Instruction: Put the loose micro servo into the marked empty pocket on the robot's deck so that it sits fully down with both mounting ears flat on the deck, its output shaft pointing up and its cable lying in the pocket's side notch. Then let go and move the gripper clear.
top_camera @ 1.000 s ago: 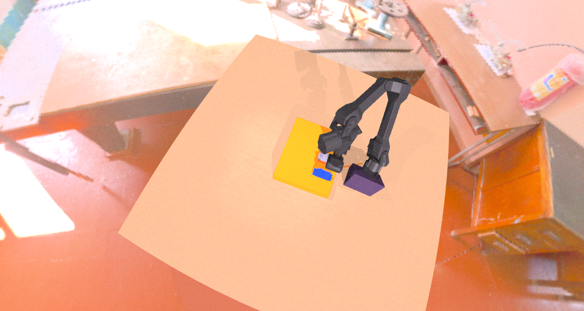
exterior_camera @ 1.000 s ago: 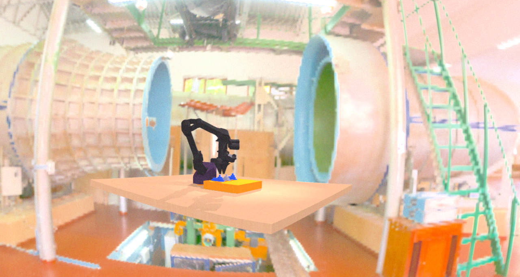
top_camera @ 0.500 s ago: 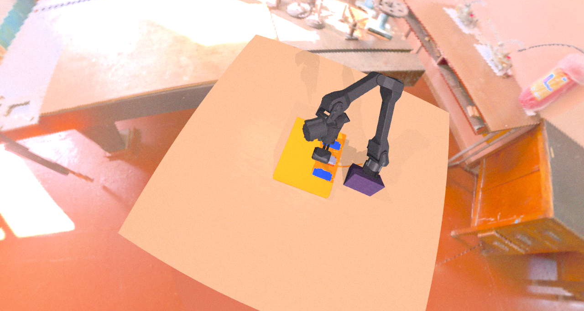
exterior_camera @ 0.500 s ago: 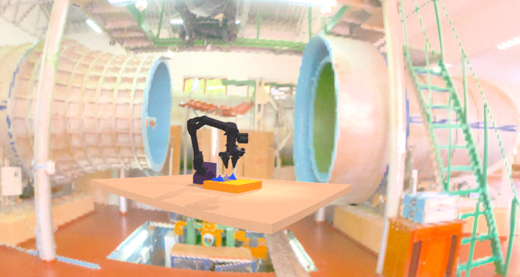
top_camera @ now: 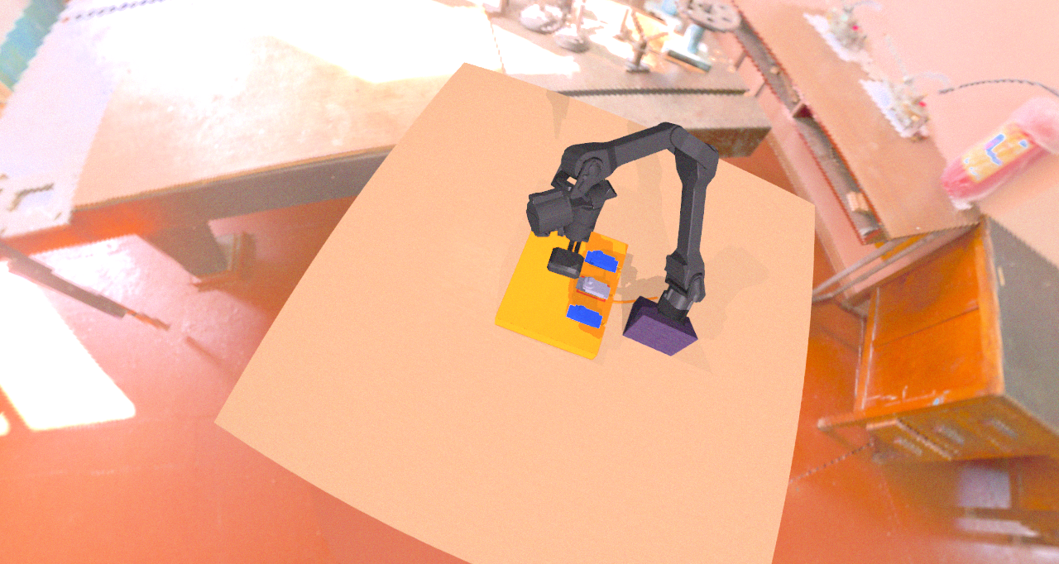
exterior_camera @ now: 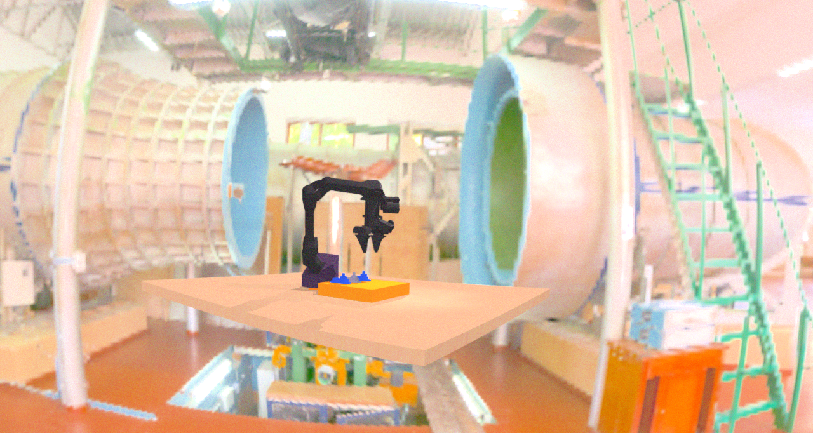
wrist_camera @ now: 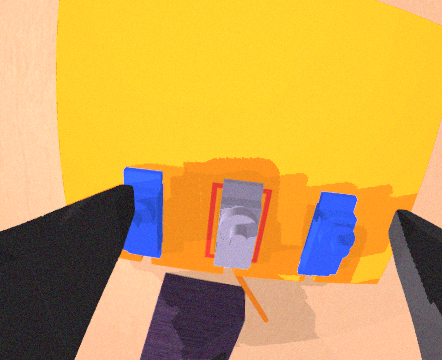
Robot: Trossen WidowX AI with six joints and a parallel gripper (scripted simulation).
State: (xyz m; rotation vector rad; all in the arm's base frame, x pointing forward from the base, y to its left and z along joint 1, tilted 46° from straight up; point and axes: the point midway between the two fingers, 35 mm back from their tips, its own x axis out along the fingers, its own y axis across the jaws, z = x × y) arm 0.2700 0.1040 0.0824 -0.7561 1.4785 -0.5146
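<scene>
The grey micro servo (top_camera: pixel 592 287) (exterior_camera: pixel 353 275) (wrist_camera: pixel 236 245) sits inside the red pocket outline (wrist_camera: pixel 211 220) on the yellow deck (top_camera: pixel 529 294) (exterior_camera: pixel 363 294) (wrist_camera: pixel 231 90), between two blue servos. Its output shaft points up. It looks level, but its ears' contact with the deck is too small to tell. The orange cable (top_camera: pixel 635 301) (wrist_camera: pixel 252 299) leaves the servo's end at the deck's edge, towards the arm's base; its part at the notch is mostly hidden. My gripper (top_camera: pixel 566 261) (exterior_camera: pixel 370 251) (wrist_camera: pixel 269 212) is wide open and empty, well above the deck and apart from the servo.
One blue servo (top_camera: pixel 601 260) (wrist_camera: pixel 148 215) and another blue servo (top_camera: pixel 584 316) (wrist_camera: pixel 331 235) stand on either side of the grey one. The purple base block (top_camera: pixel 657 329) (exterior_camera: pixel 319 271) (wrist_camera: pixel 196 315) is beside the deck, on the cable side. All stand on the tan table (top_camera: pixel 414 383) (exterior_camera: pixel 455 311).
</scene>
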